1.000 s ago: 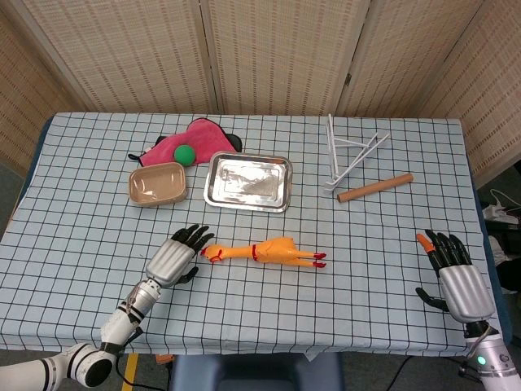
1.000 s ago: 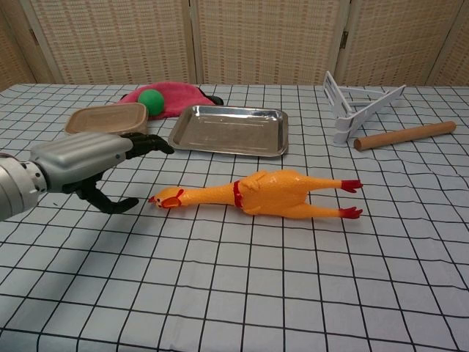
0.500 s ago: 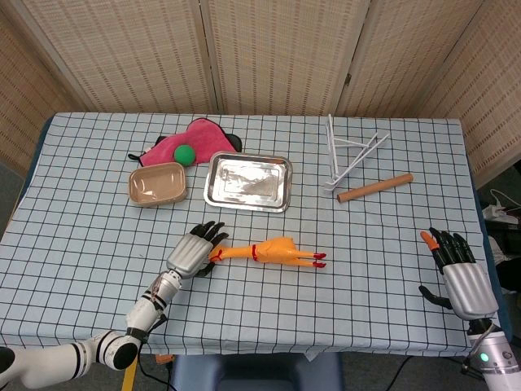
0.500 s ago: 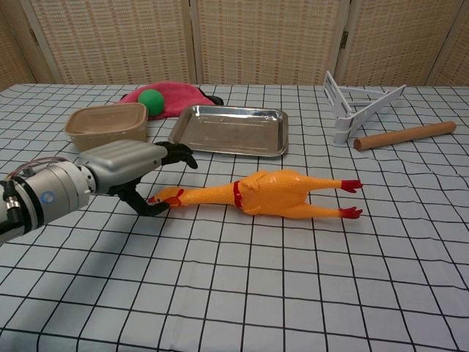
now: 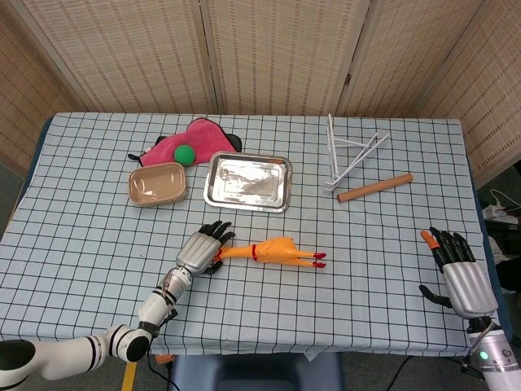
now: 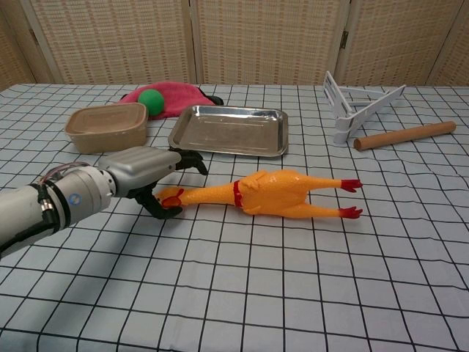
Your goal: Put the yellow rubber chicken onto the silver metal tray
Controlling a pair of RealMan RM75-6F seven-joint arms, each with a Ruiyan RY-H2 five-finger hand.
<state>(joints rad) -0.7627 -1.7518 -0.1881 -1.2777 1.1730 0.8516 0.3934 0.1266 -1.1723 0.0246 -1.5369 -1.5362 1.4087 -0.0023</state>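
A: How do the fingers of the left hand lie?
B: They reach over the head end of the yellow rubber chicken, with the thumb curled just under the head. They sit around the head, but a firm hold cannot be told from either view.

A: And in the head view?
B: The left hand covers the chicken's head; the yellow rubber chicken lies on its side on the checked surface, red feet pointing toward the robot's right.

A: The right hand?
B: The right hand is held above the surface near its right edge, fingers apart and extended, holding nothing, well apart from the chicken.

A: Where is the silver metal tray?
B: The silver metal tray sits beyond the chicken, near but not touching it, with nothing in it; in the chest view the silver metal tray lies just behind the left hand.

A: Surrounding items?
B: A tan tub beside the tray, a green ball on a pink cloth, a white rack, and a wooden rod.
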